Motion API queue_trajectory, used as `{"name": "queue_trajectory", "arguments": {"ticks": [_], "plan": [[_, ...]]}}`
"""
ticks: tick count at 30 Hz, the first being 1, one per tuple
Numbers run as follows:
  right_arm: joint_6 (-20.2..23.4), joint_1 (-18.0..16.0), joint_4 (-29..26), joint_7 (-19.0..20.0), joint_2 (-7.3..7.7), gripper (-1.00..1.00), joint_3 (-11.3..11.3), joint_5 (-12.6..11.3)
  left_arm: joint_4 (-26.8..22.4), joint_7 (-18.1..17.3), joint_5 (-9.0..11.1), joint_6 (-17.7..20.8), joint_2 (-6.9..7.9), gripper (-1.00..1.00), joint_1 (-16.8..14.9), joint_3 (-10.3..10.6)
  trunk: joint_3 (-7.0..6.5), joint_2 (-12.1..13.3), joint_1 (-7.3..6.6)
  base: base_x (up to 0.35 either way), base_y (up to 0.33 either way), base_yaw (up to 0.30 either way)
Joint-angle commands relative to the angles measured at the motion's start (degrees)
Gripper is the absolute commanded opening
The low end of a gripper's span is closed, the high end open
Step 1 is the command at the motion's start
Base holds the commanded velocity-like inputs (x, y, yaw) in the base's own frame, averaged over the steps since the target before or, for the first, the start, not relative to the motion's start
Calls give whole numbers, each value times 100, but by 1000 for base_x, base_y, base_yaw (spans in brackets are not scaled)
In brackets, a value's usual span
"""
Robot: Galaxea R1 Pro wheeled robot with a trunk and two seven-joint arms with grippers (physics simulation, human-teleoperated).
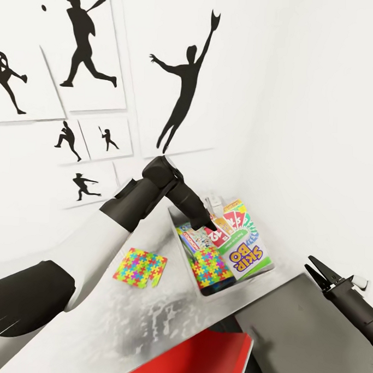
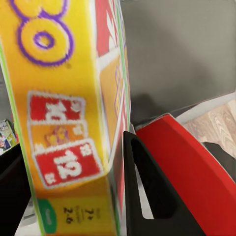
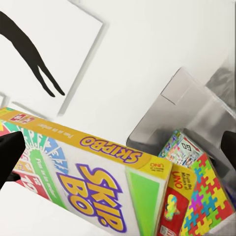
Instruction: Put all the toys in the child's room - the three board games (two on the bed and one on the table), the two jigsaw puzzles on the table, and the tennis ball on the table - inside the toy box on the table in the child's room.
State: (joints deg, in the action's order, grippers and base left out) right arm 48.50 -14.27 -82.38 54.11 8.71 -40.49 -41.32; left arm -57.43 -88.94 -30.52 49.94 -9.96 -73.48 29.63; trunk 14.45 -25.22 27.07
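The light-grey toy box (image 1: pixel 174 214) stands on the white table (image 1: pixel 119 314) by the wall. Inside it leans the white and yellow Skip-Bo board game (image 1: pixel 243 256), with my left gripper (image 1: pixel 210 225) shut on its far end; the box (image 2: pixel 69 123) fills the gap between the black fingers (image 2: pixel 147 196). A jigsaw puzzle (image 1: pixel 209 267) and another board game (image 1: pixel 192 239) also lie in the bin. A second jigsaw puzzle (image 1: pixel 141 267) lies on the table left of the bin. My right gripper (image 1: pixel 318 273) hangs open to the right, apart from everything. The tennis ball and bed are out of view.
A red chair (image 1: pixel 199 356) sits below the table edge, beside a dark-grey-topped cabinet (image 1: pixel 299 334) under my right arm. Silhouette sports pictures (image 1: pixel 84 44) hang on the white wall behind the bin. The Skip-Bo box's red UNO end (image 3: pixel 177 196) lies next to the puzzle (image 3: pixel 206 196).
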Motion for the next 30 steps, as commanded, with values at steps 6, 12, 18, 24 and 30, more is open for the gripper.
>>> {"name": "queue_trajectory", "arguments": {"ticks": [6, 12, 18, 24, 30], "plan": [[28, -5, 2, 12, 3, 100, -4, -7, -2, -53, -67, 59, -3, -100, -3, -9, 11, -10, 3, 1, -124, 0], [28, -5, 2, 12, 3, 100, -5, -4, -1, -53, -68, 59, -3, -100, -6, -10, 11, -10, 3, 0, -7, 0], [28, -5, 2, 12, 4, 100, -10, -8, -1, -49, -68, 59, -3, -100, -6, -7, 11, -10, 3, 0, 0, 0], [28, -5, 2, 12, 0, 100, -5, -8, 3, -44, -68, 54, -3, -100, -8, -25, 11, -10, 3, 0, 0, 0], [23, -5, 2, 19, 0, 100, -3, -8, 44, -42, -68, 11, -3, -100, -59, -60, 11, -10, 3, 0, 0, 0]]}}
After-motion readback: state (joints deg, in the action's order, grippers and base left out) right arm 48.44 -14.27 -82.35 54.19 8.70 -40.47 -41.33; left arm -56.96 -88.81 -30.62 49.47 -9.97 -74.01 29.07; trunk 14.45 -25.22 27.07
